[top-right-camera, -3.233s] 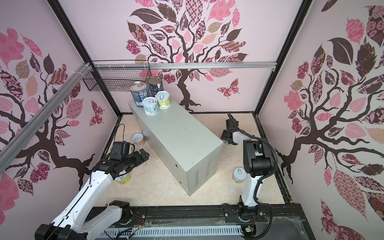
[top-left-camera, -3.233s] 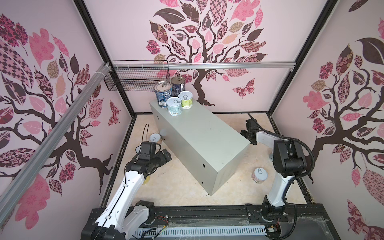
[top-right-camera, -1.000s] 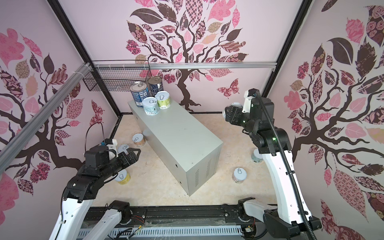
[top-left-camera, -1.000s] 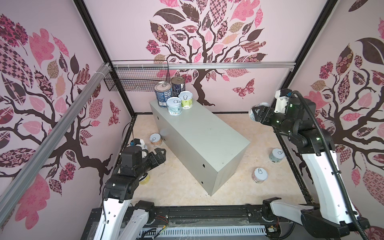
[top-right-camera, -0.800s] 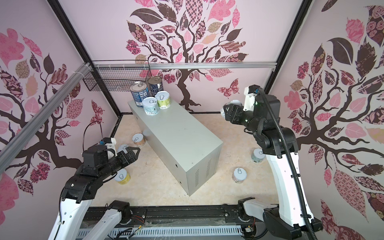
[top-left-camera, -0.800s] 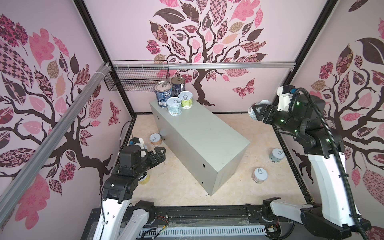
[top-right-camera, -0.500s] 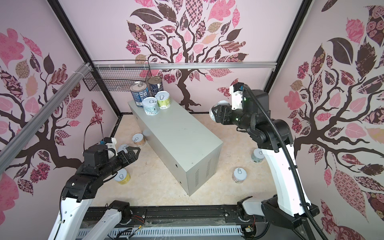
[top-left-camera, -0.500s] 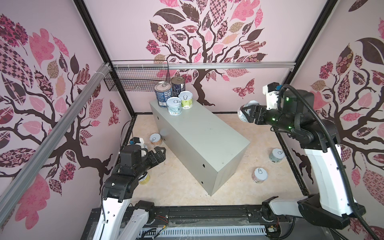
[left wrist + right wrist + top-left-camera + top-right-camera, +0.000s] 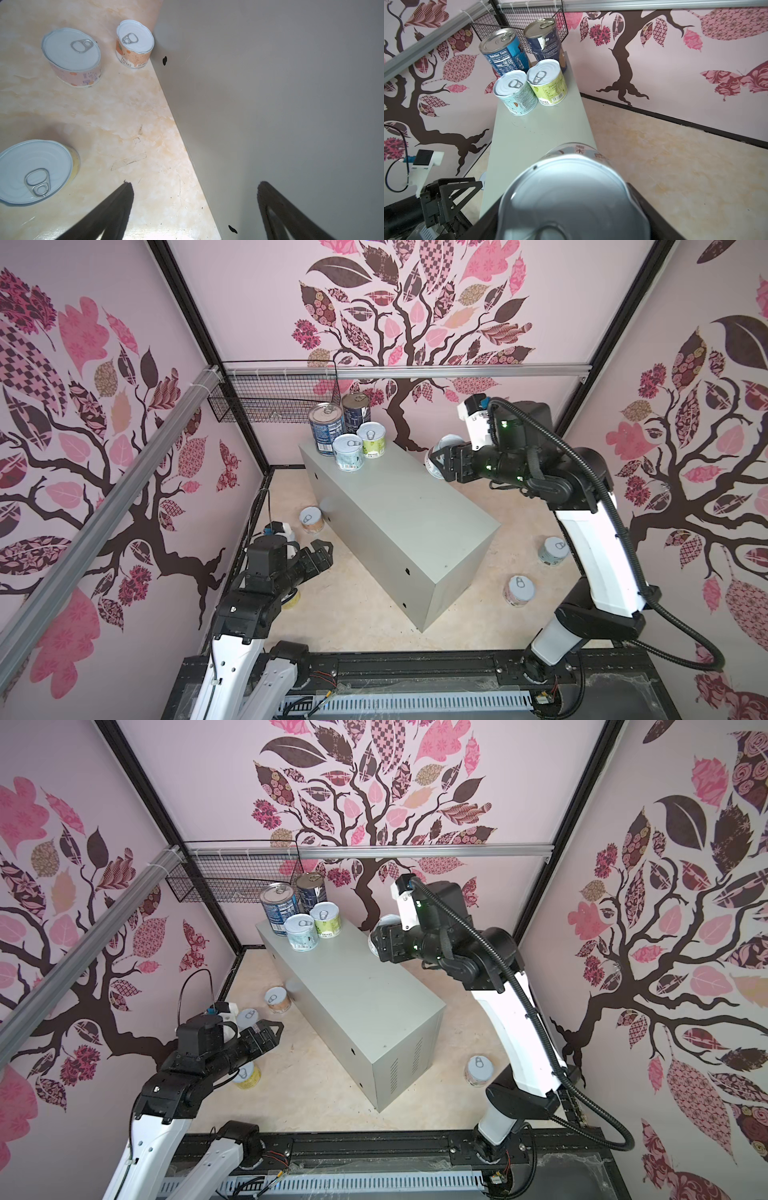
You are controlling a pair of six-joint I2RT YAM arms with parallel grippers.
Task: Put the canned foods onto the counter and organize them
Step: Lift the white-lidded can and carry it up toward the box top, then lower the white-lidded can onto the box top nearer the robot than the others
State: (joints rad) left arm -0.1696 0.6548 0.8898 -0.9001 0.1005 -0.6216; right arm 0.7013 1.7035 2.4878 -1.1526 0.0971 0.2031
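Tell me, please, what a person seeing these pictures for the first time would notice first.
The right gripper, raised by the right side of the counter, holds a can in the air. Four cans stand together at the counter's far end. The left gripper hangs open, low over the floor on the left, near three cans.

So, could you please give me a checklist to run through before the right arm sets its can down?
1. Right gripper shut on the short white-lidded can: ok.
2. Held can upright: not ok, it looks tilted.
3. Bare space on the pale grey-green metal counter top: ok.
4. Clear of the short green-labelled can standing there: ok.
5. Left gripper open, low beside the counter, out of the way: ok.
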